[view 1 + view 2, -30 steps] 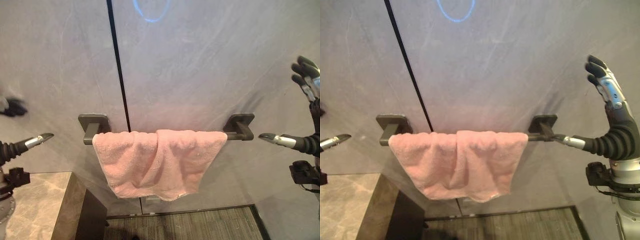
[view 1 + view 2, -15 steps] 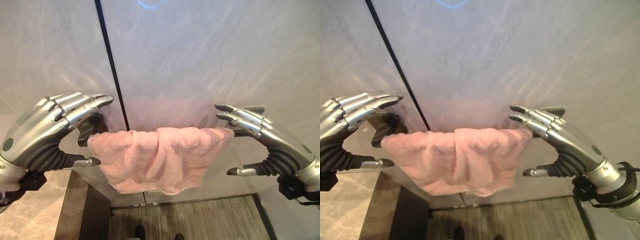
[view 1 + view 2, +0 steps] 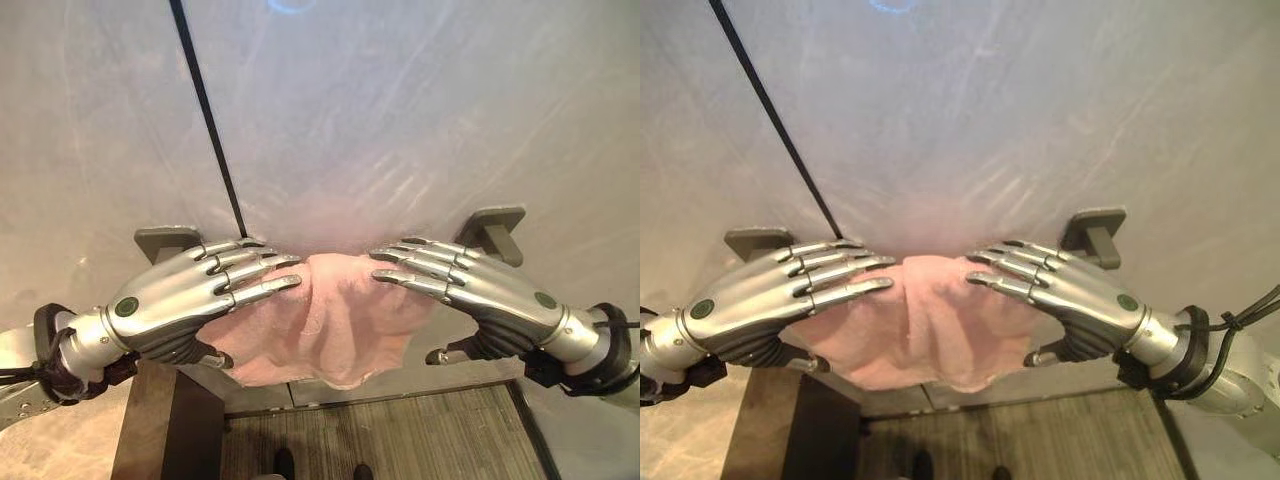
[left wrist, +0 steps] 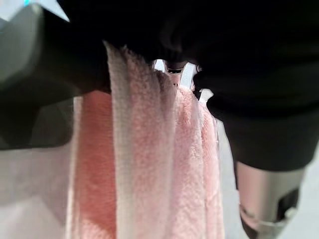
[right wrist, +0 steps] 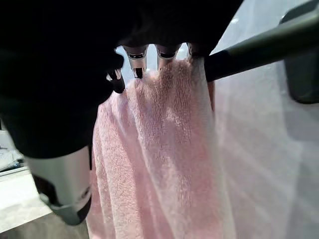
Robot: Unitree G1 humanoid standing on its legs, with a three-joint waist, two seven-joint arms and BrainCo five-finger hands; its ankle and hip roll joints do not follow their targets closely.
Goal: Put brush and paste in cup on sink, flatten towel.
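A pink towel (image 3: 330,320) hangs bunched at the middle of a dark grey bar on the wall, between the bar's left mount (image 3: 165,240) and right mount (image 3: 492,228). My left hand (image 3: 170,300) lies over the towel's left part, fingers straight and pointing at the middle, thumb underneath. My right hand (image 3: 495,295) mirrors it on the right, its fingers on the cloth and its thumb apart below. The fingertips of the two hands stand a short way apart. In the wrist views the towel (image 4: 144,164) (image 5: 159,159) drapes in folds under the fingers, with the bar (image 5: 259,47) bare beside it.
A marble counter (image 3: 60,455) with a dark side panel (image 3: 165,430) stands at the lower left, below the bar. Grey plank floor (image 3: 400,440) shows under the towel. A dark vertical seam (image 3: 205,110) runs down the grey wall.
Both hands have slid inward along the bar onto the towel. The cloth is pushed together toward the middle, and the bar's ends now show bare.
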